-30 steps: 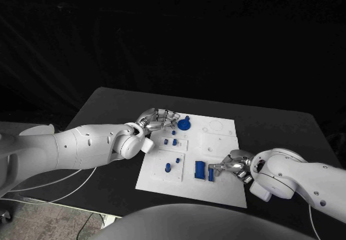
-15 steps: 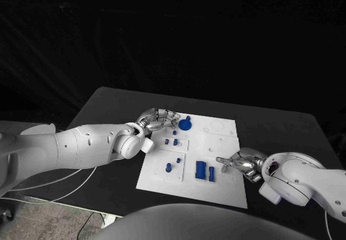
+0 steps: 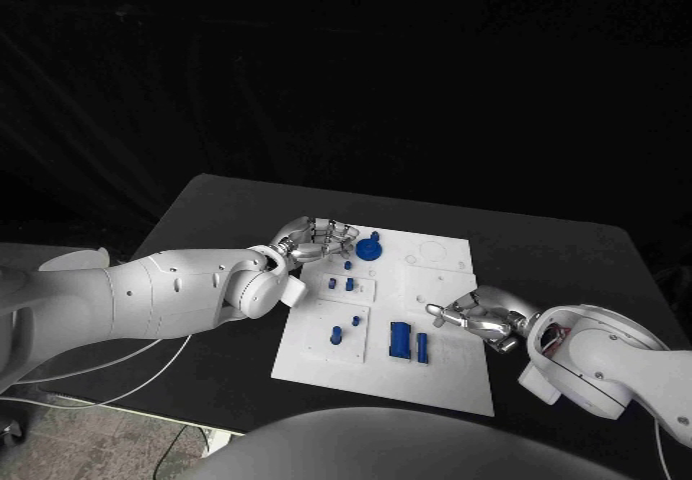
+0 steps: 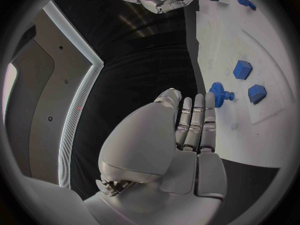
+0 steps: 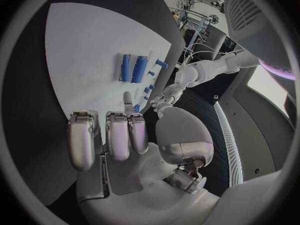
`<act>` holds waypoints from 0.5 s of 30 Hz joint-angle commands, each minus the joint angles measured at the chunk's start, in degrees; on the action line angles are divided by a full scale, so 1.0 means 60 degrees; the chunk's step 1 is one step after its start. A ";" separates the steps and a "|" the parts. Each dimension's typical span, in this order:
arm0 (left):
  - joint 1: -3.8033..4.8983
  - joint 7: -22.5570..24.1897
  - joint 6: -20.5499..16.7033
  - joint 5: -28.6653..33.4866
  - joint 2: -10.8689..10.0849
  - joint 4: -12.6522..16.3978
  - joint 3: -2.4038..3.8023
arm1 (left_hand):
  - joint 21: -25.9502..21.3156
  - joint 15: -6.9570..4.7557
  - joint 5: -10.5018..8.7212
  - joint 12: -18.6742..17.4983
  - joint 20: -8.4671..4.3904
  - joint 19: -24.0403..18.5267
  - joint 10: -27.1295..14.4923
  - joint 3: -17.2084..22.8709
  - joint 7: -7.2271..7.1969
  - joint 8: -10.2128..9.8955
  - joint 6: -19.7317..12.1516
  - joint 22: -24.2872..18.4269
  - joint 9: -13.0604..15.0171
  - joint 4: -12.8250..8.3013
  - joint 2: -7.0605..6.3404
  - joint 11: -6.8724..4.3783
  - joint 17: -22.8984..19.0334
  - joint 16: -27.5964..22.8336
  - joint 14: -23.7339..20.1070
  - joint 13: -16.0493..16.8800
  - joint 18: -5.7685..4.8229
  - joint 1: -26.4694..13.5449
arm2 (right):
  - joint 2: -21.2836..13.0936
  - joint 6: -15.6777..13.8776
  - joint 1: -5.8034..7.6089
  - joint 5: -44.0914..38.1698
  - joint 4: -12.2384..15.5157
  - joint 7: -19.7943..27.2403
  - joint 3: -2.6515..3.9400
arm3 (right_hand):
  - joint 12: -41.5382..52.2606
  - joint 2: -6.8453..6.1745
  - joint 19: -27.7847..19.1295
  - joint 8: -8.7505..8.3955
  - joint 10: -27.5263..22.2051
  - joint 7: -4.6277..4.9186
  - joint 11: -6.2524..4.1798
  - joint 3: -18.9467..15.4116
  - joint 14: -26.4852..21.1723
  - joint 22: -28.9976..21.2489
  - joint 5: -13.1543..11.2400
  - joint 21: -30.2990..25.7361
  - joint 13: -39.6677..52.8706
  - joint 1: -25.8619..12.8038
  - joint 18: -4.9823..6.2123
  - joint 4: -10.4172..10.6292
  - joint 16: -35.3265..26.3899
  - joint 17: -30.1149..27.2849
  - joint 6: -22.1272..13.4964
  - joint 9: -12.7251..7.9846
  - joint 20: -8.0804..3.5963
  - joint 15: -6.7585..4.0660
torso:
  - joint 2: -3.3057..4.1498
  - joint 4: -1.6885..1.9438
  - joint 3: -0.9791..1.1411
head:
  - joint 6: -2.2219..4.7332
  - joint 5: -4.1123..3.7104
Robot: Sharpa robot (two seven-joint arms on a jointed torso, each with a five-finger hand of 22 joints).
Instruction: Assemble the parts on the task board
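A robot works over a white task board point(image 3: 433, 380) on a black counter point(image 3: 216, 205), with small blue parts scattered across the plate. Its left hand point(image 3: 310, 240) hovers over the board's far left corner, just beside a round blue knob point(image 3: 369, 249); in the left wrist view the fingers point(image 4: 194, 125) lie straight and close together, their tips near the knob, and they hold nothing that can be seen. The right hand point(image 3: 473, 316) hovers over the board's right side, fingers closed and empty, a little way from two upright blue blocks point(image 3: 410, 343) standing side by side near the front edge. More small pegs point(image 3: 340, 284) sit in a raised panel between the two hands.

The risks look plain enough. The left fingertips sit so close to the knob that a small slide could nudge or tilt it before any grip forms. The right hand, if it reaches for the blocks, could knock one against its neighbour, since the pair stand close together. Either push could also shift the whole board on the smooth counter, as nothing visible pins it down.
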 commanded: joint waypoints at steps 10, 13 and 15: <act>-0.0015 0.0093 0.0117 0.0033 -0.0005 0.0025 0.0004 | 0.0047 0.0047 0.0040 0.0046 -0.0022 -0.0060 0.0026 0.0047 0.0018 0.0034 -0.0063 0.0014 -0.0008 -0.0002 0.0050 0.0029 -0.0009 0.0061 0.0018 -0.0009 -0.0082 -0.0011 | 0.0250 0.0463 -0.0168 -0.0676 -0.0206 0.0455 -0.0005 | 0.0037 0.0309 0.0714 -0.0023 0.0999 0.0033 0.0004 -0.0406 0.0741 0.2266 0.0006 0.0035 0.2516 0.0144 -0.0172 -0.0002 0.0042 0.1082 -0.0172 -0.0575 -0.0046 0.0002 | 0.0000 0.0022 -0.0005 | 0.0002 -0.0030; -0.0017 0.0091 0.0118 0.0033 -0.0002 0.0025 0.0004 | 0.0047 0.0047 0.0040 0.0046 -0.0022 -0.0060 0.0026 0.0047 0.0018 0.0034 -0.0063 0.0014 -0.0008 -0.0002 0.0050 0.0029 -0.0009 0.0061 0.0018 -0.0009 -0.0082 -0.0011 | 0.0318 0.0511 -0.0187 -0.0679 -0.0254 0.0415 -0.0005 | 0.0037 0.0360 0.0709 -0.0030 0.0999 0.0040 0.0010 -0.0497 0.0737 0.2262 0.0022 0.0025 0.2516 0.0157 -0.0169 -0.0002 0.0035 0.1063 -0.0201 -0.0694 -0.0039 0.0009 | 0.0000 0.0011 -0.0008 | 0.0002 -0.0014; -0.0018 0.0090 0.0123 0.0033 0.0000 0.0023 0.0004 | 0.0047 0.0047 0.0040 0.0046 -0.0022 -0.0060 0.0026 0.0047 0.0018 0.0034 -0.0063 0.0014 -0.0008 -0.0002 0.0050 0.0029 -0.0009 0.0061 0.0018 -0.0009 -0.0082 -0.0011 | 0.0359 0.0545 -0.0197 -0.0663 -0.0281 0.0397 -0.0005 | 0.0037 0.0378 0.0707 -0.0033 0.0999 0.0041 0.0008 -0.0535 0.0737 0.2260 0.0024 0.0021 0.2516 0.0161 -0.0168 -0.0001 0.0036 0.1064 -0.0219 -0.0742 -0.0036 0.0011 | -0.0005 0.0013 -0.0007 | 0.0002 -0.0011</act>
